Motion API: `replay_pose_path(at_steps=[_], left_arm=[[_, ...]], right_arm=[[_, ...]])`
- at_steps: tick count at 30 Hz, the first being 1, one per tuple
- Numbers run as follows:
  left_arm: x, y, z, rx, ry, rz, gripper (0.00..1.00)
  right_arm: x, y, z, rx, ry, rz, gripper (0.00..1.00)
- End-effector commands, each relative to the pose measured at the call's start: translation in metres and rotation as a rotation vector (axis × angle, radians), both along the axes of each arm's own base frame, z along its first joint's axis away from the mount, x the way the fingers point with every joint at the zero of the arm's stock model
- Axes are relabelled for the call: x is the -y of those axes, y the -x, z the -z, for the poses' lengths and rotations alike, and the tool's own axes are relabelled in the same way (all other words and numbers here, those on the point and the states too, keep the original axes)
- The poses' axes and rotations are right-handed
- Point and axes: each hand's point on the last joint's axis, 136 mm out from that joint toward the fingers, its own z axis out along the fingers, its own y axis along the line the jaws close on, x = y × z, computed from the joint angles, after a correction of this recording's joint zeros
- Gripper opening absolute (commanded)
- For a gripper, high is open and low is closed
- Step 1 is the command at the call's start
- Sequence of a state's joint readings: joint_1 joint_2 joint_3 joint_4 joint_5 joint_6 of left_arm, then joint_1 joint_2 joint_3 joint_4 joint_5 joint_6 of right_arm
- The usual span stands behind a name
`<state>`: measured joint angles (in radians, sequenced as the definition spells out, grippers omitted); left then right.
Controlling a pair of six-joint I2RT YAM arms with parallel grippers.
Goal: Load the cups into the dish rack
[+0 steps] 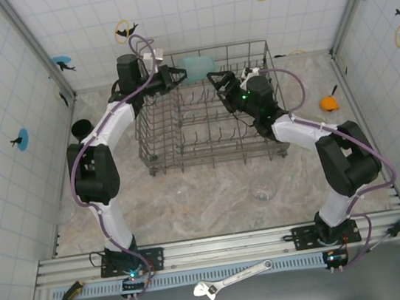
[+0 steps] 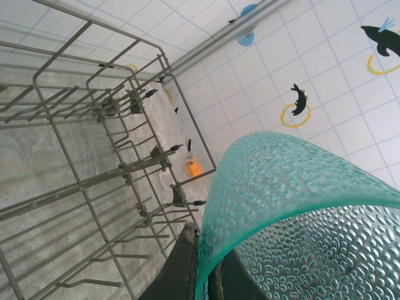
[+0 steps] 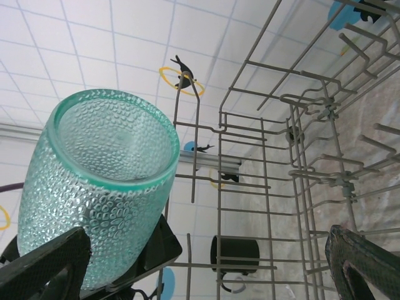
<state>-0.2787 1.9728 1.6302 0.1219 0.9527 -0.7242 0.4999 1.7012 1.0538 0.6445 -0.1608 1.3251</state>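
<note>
Left of the dish rack (image 1: 213, 137), well apart from it, a black mug (image 1: 80, 128) stands on the table (image 1: 213, 189). In the right wrist view the same mug shows through the rack's wires.

Near the middle of the rack's far side, the left gripper (image 1: 177, 75) is clamped on the rim of a teal tumbler (image 1: 194, 69). One finger (image 2: 182, 265) lies outside the dimpled wall and the other is inside the mouth. The tumbler hangs tilted on its side at the rack's far wall, with its mouth turned toward the left gripper. Whether it touches a wire there I cannot tell, because the top view is too small.

Just beside it, inside the rack near the far wall, the right gripper has its jaws spread wide and grasps nothing. Its two fingers (image 3: 44, 269) stand on both sides of the right wrist view, apart from the tumbler. Rows of upright tines stand in the rack below both grippers.

In front of the rack, toward its right side, something faint on the table seems to be a clear tumbler (image 1: 264, 195). Right of the rack lies a small orange object (image 1: 329, 103) with a black stem.
</note>
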Motion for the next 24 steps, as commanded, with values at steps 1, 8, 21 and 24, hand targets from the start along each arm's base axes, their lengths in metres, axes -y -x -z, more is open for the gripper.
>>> replay_pose_path(at_steps=[1, 8, 21, 24], left_arm=[[0.003, 0.006, -0.003, 0.018, 0.022, 0.031, 0.0], [0.002, 0.01, 0.011, -0.008, 0.021, 0.029, 0.0], [0.001, 0.019, 0.021, -0.024, 0.022, 0.038, 0.0], [0.001, 0.021, 0.025, -0.03, 0.02, 0.044, 0.0]], right_arm=[[-0.003, -0.009, -0.037, 0.082, -0.088, 0.043, 1.0], [-0.002, -0.016, -0.045, 0.091, -0.122, 0.077, 1.0], [-0.021, -0.034, -0.042, 0.054, -0.217, 0.056, 0.94], [-0.024, -0.036, -0.044, 0.057, -0.227, 0.052, 0.91]])
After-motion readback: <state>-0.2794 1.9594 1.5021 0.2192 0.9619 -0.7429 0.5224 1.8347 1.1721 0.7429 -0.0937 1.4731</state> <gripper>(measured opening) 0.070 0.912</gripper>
